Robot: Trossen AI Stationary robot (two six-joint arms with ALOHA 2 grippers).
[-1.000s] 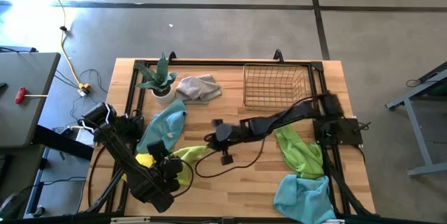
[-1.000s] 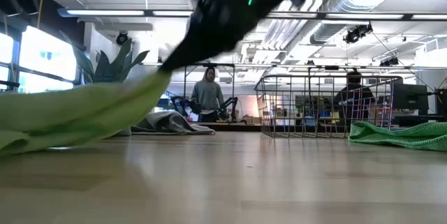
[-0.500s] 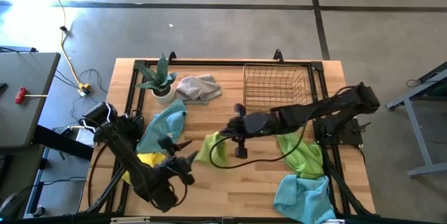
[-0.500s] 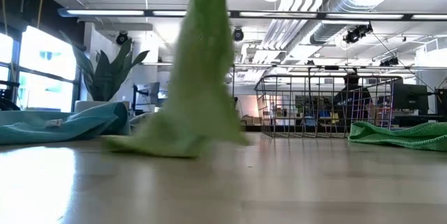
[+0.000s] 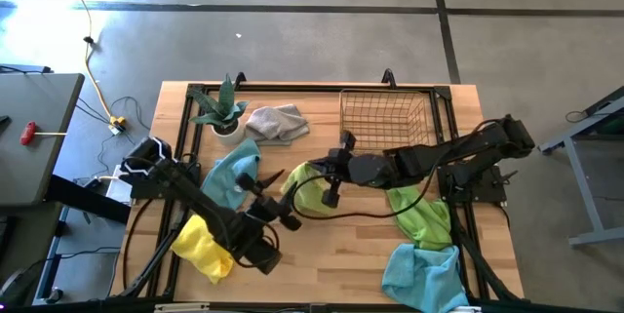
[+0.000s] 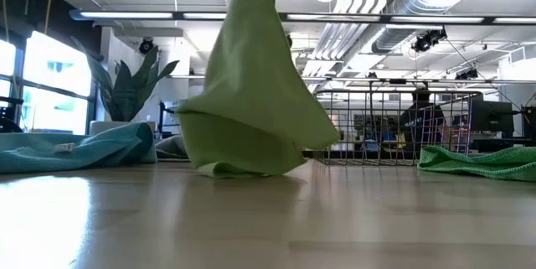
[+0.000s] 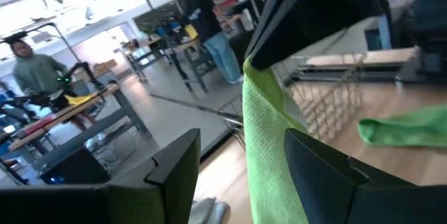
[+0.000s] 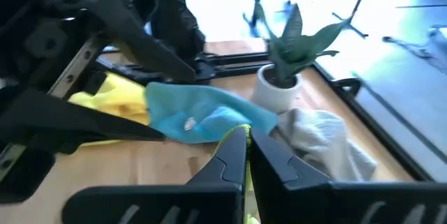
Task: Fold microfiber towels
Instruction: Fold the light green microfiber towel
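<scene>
My right gripper (image 5: pixel 329 172) is shut on a lime green towel (image 5: pixel 307 194) above the table's middle. The towel hangs in the low view (image 6: pixel 251 93). My left gripper (image 5: pixel 281 201) is open just left of it. In the left wrist view its fingers (image 7: pixel 242 139) stand on either side of the hanging towel (image 7: pixel 265 154); I cannot tell whether they touch it. A yellow towel (image 5: pixel 205 245) and a light blue towel (image 5: pixel 234 172) lie at the left. A grey towel (image 5: pixel 278 121) lies at the back. A second lime green towel (image 5: pixel 419 215) and a light blue one (image 5: pixel 424 274) lie at the right. My right gripper pinches the lime green towel's upper end (image 7: pixel 255 74) between its two shut fingers, and a sliver of cloth shows between them (image 8: pixel 246 172). The gripper reaches in from the table's right side. The towel hangs below it, slack, with its bunched lower end (image 6: pixel 239 164) on the table.
A wire basket (image 5: pixel 385 118) stands at the back right. A potted plant (image 5: pixel 222 108) stands at the back left, next to the grey towel. A black frame (image 5: pixel 185 137) runs around the table. People stand in the room behind (image 7: pixel 202 21).
My right gripper has risen and gone toward the table's right and far side, drawing the lime green towel off the left pile. The towel lay stretched low and now hangs with its lower end on the table. My left gripper has followed toward it, leaving the yellow towel uncovered.
</scene>
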